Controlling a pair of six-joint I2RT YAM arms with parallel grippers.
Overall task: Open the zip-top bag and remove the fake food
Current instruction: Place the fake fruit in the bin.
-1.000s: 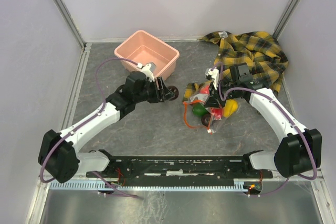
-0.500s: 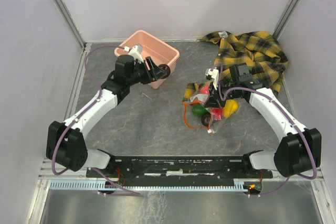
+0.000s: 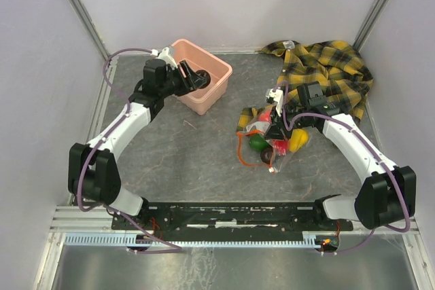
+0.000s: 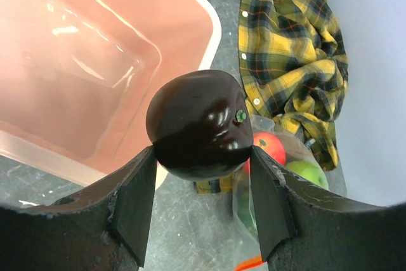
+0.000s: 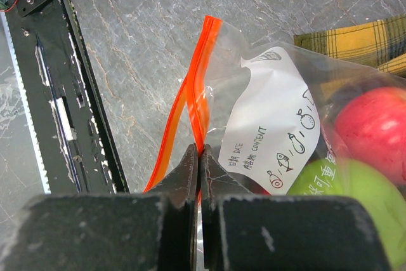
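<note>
My left gripper (image 3: 195,78) (image 4: 203,155) is shut on a glossy dark brown fruit (image 3: 204,75) (image 4: 200,125) and holds it over the pink tub (image 3: 221,67) (image 4: 76,61), near its right rim. The clear zip-top bag (image 3: 268,137) (image 5: 273,125) lies on the table right of centre. It holds green (image 3: 258,142) (image 5: 355,201), red (image 3: 280,146) (image 5: 374,125) and yellow (image 3: 298,140) fake food. My right gripper (image 3: 275,124) (image 5: 199,150) is shut on the bag's orange-red zip strip (image 5: 202,87), whose two sides spread apart beside the pinch.
A yellow-and-black plaid shirt (image 3: 326,66) (image 4: 285,49) lies crumpled at the back right, touching the bag's far side. The tub stands at the back left by the wall. Side walls close in the table.
My left arm has swung back and to the left, carrying the brown fruit from the table's middle to above the tub. The right arm and the bag have not moved.
</note>
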